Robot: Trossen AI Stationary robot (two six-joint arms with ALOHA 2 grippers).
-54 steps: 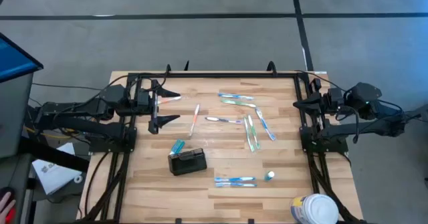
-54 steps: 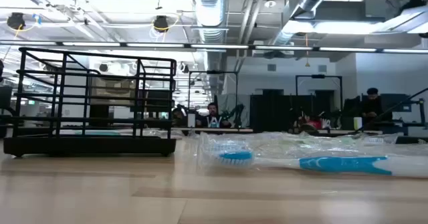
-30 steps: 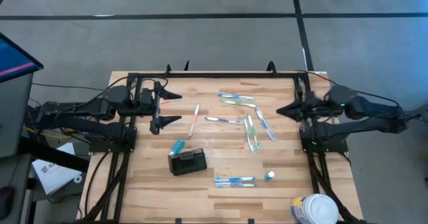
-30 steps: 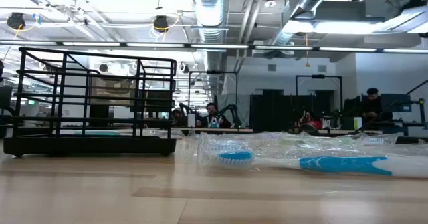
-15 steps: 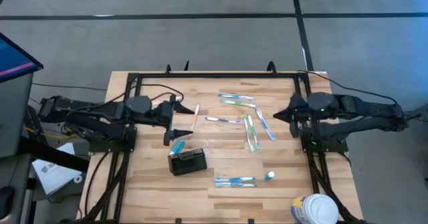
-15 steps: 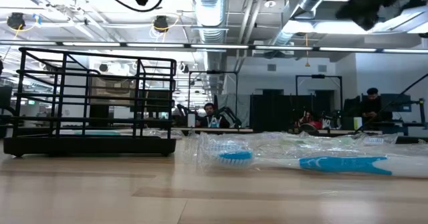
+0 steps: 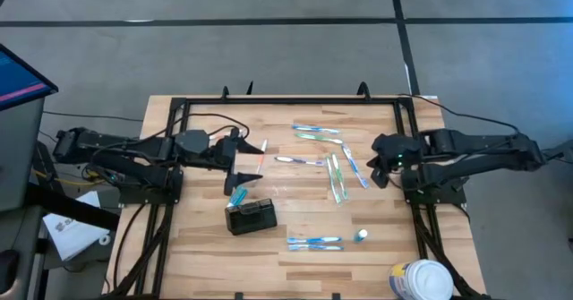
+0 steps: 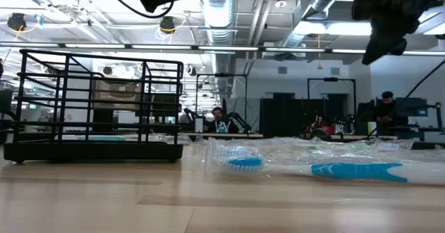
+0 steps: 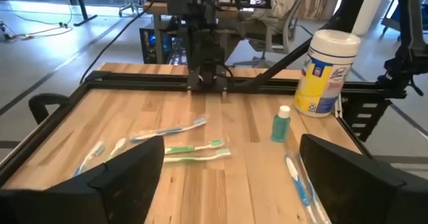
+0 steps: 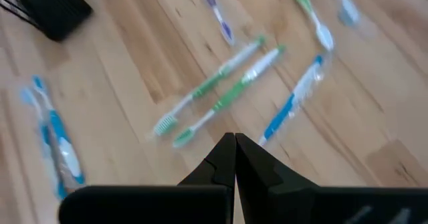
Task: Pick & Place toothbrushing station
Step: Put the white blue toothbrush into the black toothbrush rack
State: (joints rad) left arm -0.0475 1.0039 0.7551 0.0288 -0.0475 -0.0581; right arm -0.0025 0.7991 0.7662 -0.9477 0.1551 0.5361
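1. The left tool (image 7: 246, 166), fingers spread wide and empty, hovers just beside the toothbrushing station (image 7: 251, 217) on the wooden surface (image 7: 295, 224).
2. This looks like the approach; next it must descend and straddle the station.
3. The right tool (image 7: 383, 161), pressed together, hangs over scattered toothbrushes (image 7: 340, 176).
4. A teal tube (image 7: 238, 195) lies against the station, crowding the grasp.

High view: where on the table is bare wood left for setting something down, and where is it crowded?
Free: the near-left corner of the table, left of the toothbrushing station, and the strip between the station and the packaged toothbrush pair. Crowded: the middle, with loose toothbrushes between the left end effector and right end effector.
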